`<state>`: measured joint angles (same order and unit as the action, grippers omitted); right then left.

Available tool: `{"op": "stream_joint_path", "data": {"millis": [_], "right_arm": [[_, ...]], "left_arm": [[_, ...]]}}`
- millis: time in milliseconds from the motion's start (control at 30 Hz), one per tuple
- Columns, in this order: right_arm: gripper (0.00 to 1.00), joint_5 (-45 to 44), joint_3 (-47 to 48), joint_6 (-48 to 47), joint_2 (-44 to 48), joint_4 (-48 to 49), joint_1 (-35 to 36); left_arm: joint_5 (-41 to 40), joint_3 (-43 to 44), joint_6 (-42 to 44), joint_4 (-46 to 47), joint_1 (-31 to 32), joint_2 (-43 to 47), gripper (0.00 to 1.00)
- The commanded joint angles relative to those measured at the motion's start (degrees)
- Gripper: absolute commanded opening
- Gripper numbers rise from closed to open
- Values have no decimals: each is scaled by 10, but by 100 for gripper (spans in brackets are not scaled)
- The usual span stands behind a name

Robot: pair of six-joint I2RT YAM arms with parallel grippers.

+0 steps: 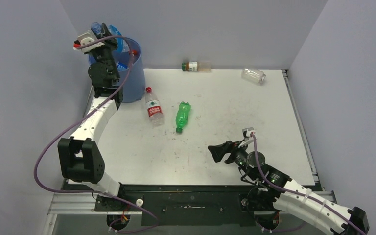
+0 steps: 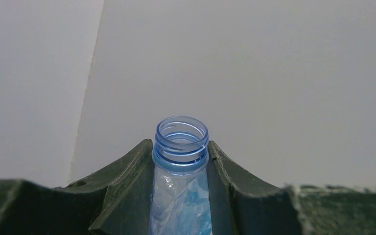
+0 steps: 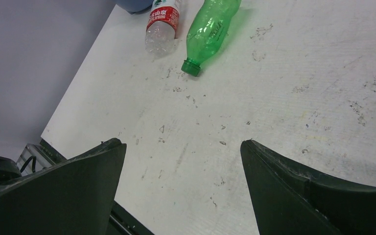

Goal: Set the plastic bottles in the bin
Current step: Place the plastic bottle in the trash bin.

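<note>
left claw point(image 2: 180, 149) clamps blue bottle point(image 2: 181, 205) by its open neck, bin point(image 1: 136, 81) below | right claw point(image 3: 182, 156) wide, empty; green bottle point(image 3: 211, 27) and red-label bottle point(image 3: 160, 27) ahead

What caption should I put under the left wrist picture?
Left gripper clamped on the neck of a capless blue-tinted bottle, plain wall behind.

A scuffed white table point(image 1: 274, 127) fills mid-frame, boxed by plain lavender-grey panels: back wall point(image 1: 200, 29) at top, left wall point(image 1: 19, 73), right wall point(image 1: 352, 73). Soft, even light.
</note>
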<state>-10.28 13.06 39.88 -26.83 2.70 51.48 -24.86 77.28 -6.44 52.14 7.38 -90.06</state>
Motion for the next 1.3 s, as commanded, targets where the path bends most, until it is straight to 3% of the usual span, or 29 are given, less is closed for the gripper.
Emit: {"op": "stream_joint_path", "data": {"millis": [0,133,267,667,833,1067,1267], "right_arm": [[90,-11,-7,7,-35,72,4],[90,-19,-4,3,-56,80,4],[90,-27,10,-6,-65,74,3],[90,-26,13,5,-68,72,3],[90,-31,21,2,-57,53,2],[90,-36,14,2,-69,68,3],[90,-32,32,-13,-93,60,2]], "left_arm": [[10,32,-25,29,-18,-18,0],[39,111,-71,-124,-41,-83,0],[67,153,-92,-213,-47,-134,0],[147,189,-92,-300,-46,-203,0],[113,142,-98,-209,-47,-167,0],[149,225,-83,-309,-35,-189,0],[135,233,-55,-390,-25,-229,0]]}}
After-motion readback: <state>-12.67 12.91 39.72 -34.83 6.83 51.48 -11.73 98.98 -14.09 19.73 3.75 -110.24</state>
